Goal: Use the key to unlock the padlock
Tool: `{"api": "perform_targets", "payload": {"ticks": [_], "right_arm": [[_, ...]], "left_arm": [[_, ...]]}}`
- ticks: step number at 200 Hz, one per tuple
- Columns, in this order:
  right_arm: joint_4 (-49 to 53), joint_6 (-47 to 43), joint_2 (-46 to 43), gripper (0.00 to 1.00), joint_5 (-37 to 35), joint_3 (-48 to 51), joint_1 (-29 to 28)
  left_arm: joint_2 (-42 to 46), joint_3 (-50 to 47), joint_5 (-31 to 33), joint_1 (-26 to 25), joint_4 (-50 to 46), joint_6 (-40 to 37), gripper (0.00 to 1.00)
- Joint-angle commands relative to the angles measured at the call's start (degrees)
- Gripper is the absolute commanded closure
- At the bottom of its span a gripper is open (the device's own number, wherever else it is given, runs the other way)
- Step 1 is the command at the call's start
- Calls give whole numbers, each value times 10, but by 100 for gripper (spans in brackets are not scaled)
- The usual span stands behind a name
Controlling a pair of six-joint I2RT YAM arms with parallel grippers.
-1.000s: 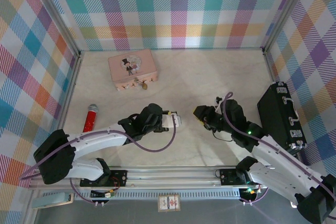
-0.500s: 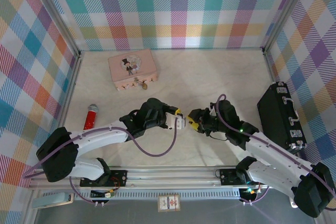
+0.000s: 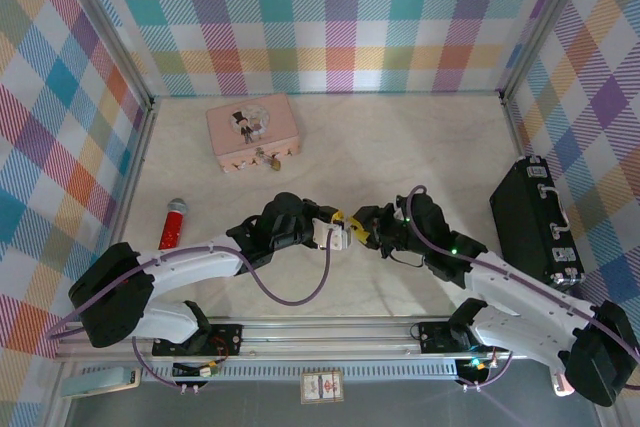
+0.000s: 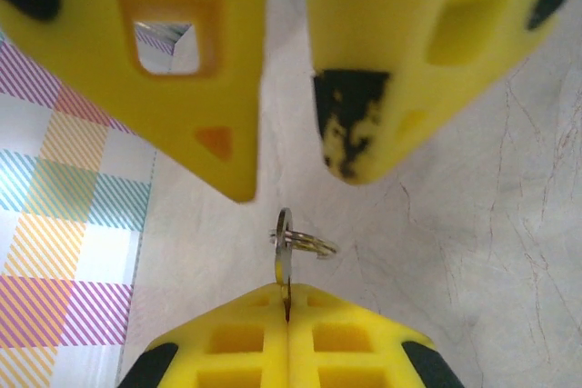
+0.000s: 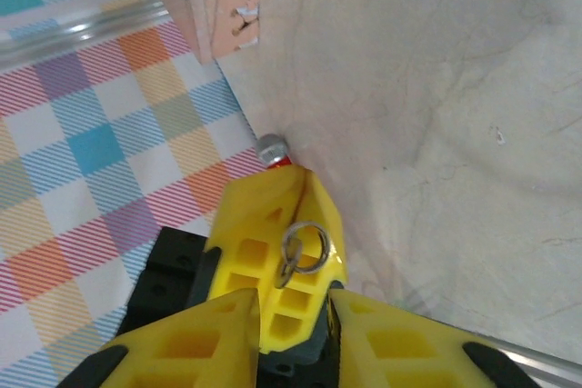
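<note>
1. The small, thin, dark-grey metal key (image 4: 284, 272) is pinched between the shut yellow fingers of the left gripper (image 3: 338, 228), above the middle of the pale marbled table (image 3: 420, 147).
2. In the left wrist view the key stands edge-on as a narrow flat strip rising out of the seam between the two fingertips. A small silver split ring (image 4: 305, 243) is threaded through its top end and tilts to one side.
3. In the right wrist view the ring (image 5: 307, 247) lies against the tip of the left gripper (image 5: 277, 265). Little of the key itself can be made out there.
4. The right gripper (image 3: 362, 231) faces the left one tip to tip. Its yellow jaws stand apart, just beyond the ring, and clasp nothing.
5. The tiny brass-gold padlock (image 3: 276, 159) hangs at the front edge of the pink rectangular picture case (image 3: 252, 127), towards the far left of the table and well apart from both grippers.
6. A red microphone-like stick (image 3: 172, 224) lies by the left wall, and a black hard case (image 3: 535, 222) lies by the right wall.
</note>
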State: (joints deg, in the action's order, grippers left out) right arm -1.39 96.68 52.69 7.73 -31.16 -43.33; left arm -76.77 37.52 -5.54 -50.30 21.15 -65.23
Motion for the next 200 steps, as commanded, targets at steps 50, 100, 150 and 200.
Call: {"api": "perform_targets", "payload": {"ticks": [50,100,150,200], "right_arm": [[-38,40,18,75,-22,-3,-3],[-53,38,43,78,-3,-8,-2],[-47,30,41,79,-4,-18,-3],[-12,2,24,78,-8,-38,-4]], "left_arm": [[3,-6,-32,7,42,12,100],[3,-6,-32,7,37,13,100],[-1,-6,-29,7,34,12,100],[-8,-9,-19,7,38,12,100]]}}
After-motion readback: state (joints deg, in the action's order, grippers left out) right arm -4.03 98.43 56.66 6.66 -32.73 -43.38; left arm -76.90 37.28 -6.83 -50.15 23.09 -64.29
